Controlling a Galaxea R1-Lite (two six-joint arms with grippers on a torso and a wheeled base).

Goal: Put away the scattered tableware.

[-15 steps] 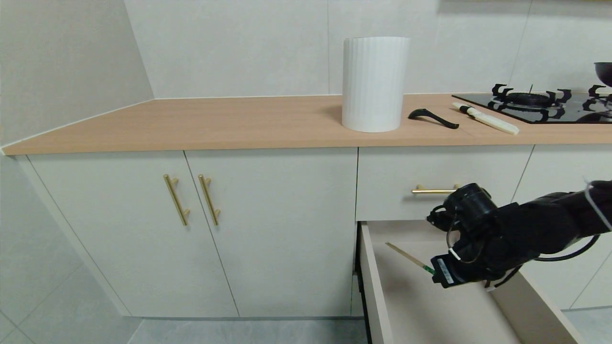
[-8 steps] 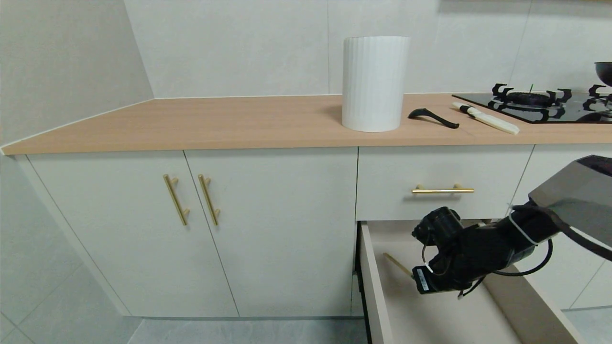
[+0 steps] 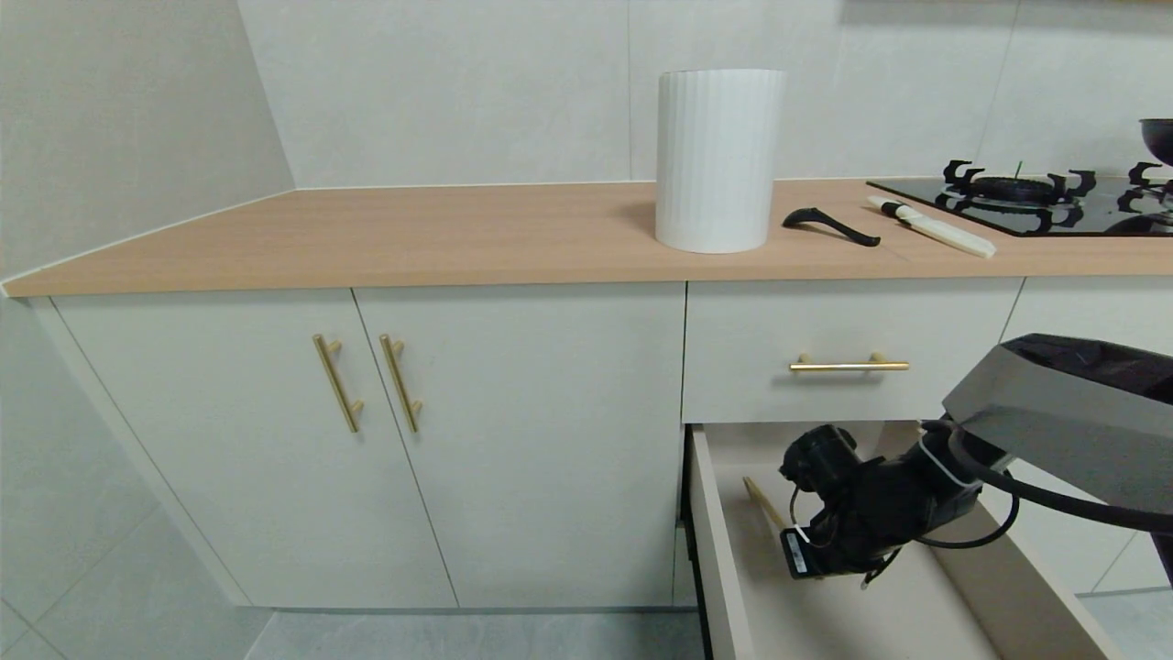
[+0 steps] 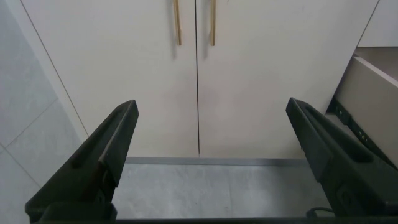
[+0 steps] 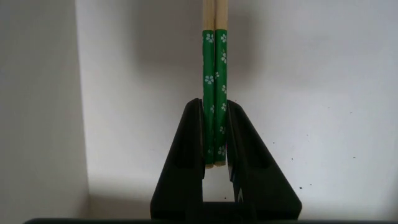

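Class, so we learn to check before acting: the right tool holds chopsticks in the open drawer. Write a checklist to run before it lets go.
1. Drawer pulled open: ok.
2. Chopsticks clamped in right tool: ok.
3. Chopsticks inside the drawer walls: ok.
4. Chopsticks resting on the drawer floor: cannot tell.
5. Left tool open, facing the cabinet doors: ok.
6. Counter cleared: not ok; knife and black utensil lie there.

No readable text, number or sign anywhere. Small white sticker [image 3: 795, 554] on camera housing at right arm's wrist, lower right of head view: print too small to read. Green band on chopsticks [image 5: 215, 74], centre of right wrist view: white flower pattern only, no letters.
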